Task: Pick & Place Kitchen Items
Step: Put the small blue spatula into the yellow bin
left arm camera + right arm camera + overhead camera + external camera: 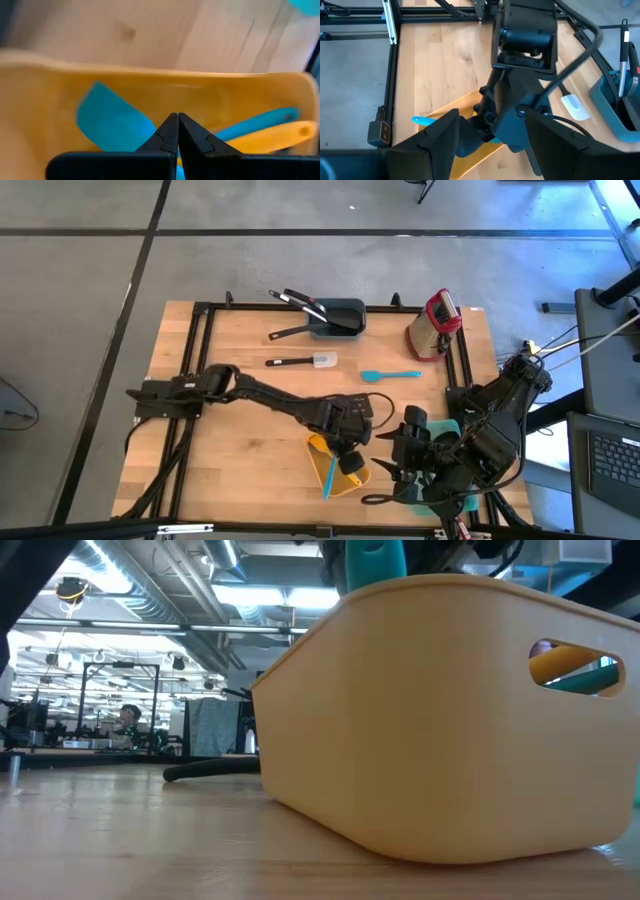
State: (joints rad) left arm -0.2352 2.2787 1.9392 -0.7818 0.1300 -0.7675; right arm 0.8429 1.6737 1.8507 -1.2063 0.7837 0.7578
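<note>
We have the left gripper (177, 131) down over the yellow bin (330, 470) near the table's front edge, its fingers pinched fully together. In the left wrist view the closed tips sit just above a teal spatula (112, 122) lying in the bin, with an orange utensil (272, 137) alongside it. Whether the tips actually pinch the spatula's handle we cannot tell; from here they look shut on nothing.

The right gripper (492, 135) waits just beside the bin on its right, jaws standing wide and empty.

The rest of the kitchen items lie well apart toward the back: a white-headed spatula (300, 361) and a second teal spatula (390, 375) on bare wood, black utensils (300, 305) in and around the dark tray (345, 315), and a red-trimmed holder (435, 320) at the back right.

If the step is a drop into the bin, we should lift straight up so the closed tips do not snag the handles or drag the bin. If it is a pick, we would reopen, settle lower astride the handle, then close and check the hold before rising.
</note>
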